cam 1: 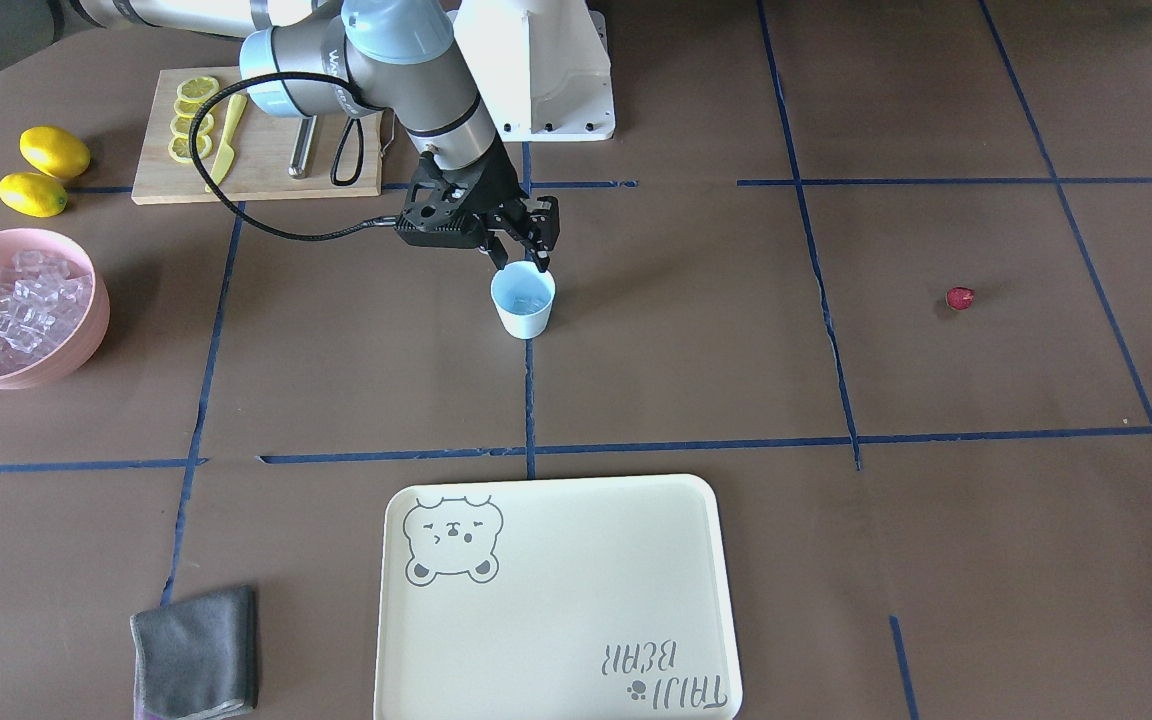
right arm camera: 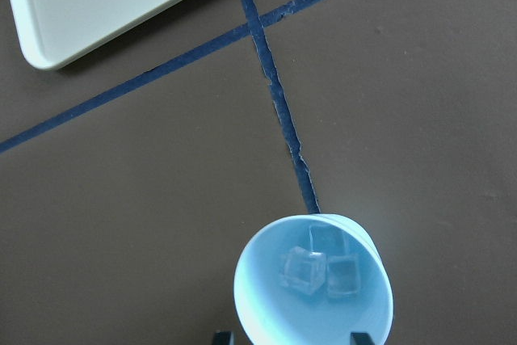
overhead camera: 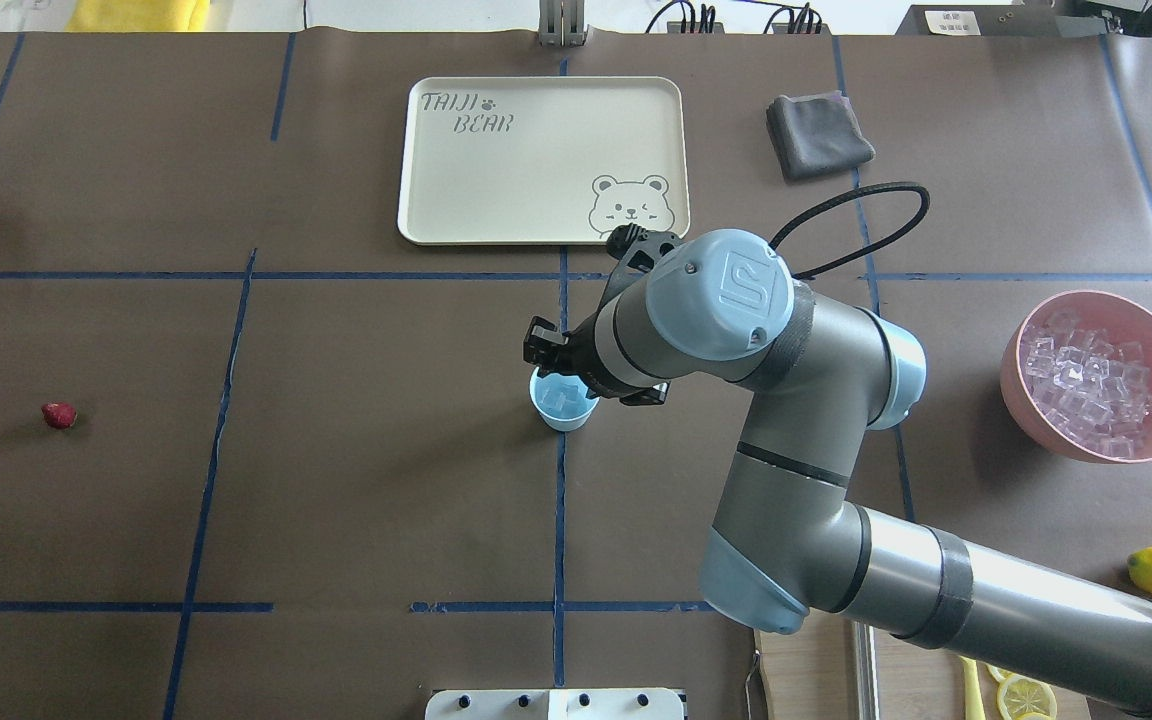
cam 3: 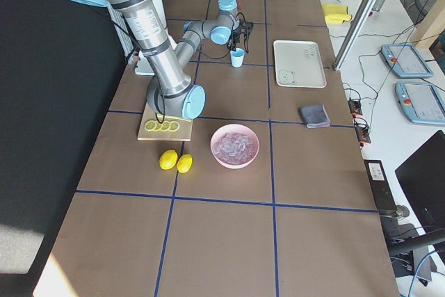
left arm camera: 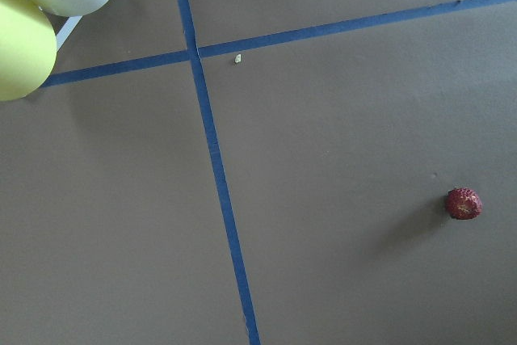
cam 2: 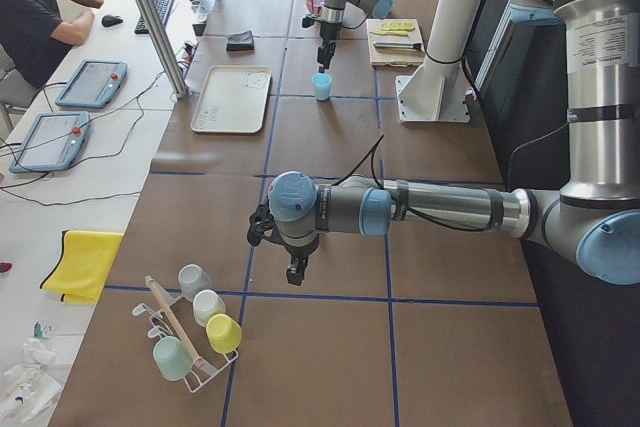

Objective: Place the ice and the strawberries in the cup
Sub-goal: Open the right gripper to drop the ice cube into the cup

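Note:
The light blue cup stands upright at mid-table, and the right wrist view shows a few ice cubes inside it. My right gripper hangs just above the cup's rim, open and empty. A heap of ice fills the pink bowl. The single strawberry lies alone on the mat, also below the left wrist camera. My left gripper shows only in the exterior left view; I cannot tell if it is open or shut.
A cream tray and a grey cloth lie on the operators' side. A cutting board with lemon slices and a yellow knife, and two lemons, sit near the bowl. A cup rack stands near the left arm.

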`<action>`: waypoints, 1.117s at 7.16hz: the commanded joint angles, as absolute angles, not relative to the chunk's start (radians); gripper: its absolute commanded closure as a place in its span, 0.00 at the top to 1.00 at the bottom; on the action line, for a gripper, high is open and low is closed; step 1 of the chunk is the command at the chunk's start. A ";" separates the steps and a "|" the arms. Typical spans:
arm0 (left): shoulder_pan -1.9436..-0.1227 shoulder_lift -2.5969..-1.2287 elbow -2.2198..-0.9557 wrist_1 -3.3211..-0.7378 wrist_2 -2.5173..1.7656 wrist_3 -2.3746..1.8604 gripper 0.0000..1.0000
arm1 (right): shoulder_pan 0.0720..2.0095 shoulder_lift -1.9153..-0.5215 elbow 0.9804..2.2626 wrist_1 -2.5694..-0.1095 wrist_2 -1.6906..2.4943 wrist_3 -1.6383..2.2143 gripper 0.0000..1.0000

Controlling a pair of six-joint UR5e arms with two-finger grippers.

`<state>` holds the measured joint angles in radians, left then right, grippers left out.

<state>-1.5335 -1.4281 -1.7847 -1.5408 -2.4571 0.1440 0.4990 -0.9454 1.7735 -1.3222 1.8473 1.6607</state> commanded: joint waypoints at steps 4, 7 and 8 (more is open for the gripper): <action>-1.358 -1.430 -1.786 -1.829 -2.401 -0.293 1.00 | 0.837 -1.475 2.069 -1.328 2.144 1.215 0.99; -1.113 -1.436 -1.789 -1.972 -2.265 -0.626 1.00 | 0.972 -1.629 2.069 -1.316 2.223 0.921 0.99; -1.033 -1.442 -1.790 -2.005 -2.216 -0.726 1.00 | 0.989 -1.646 2.068 -1.316 2.229 0.879 0.99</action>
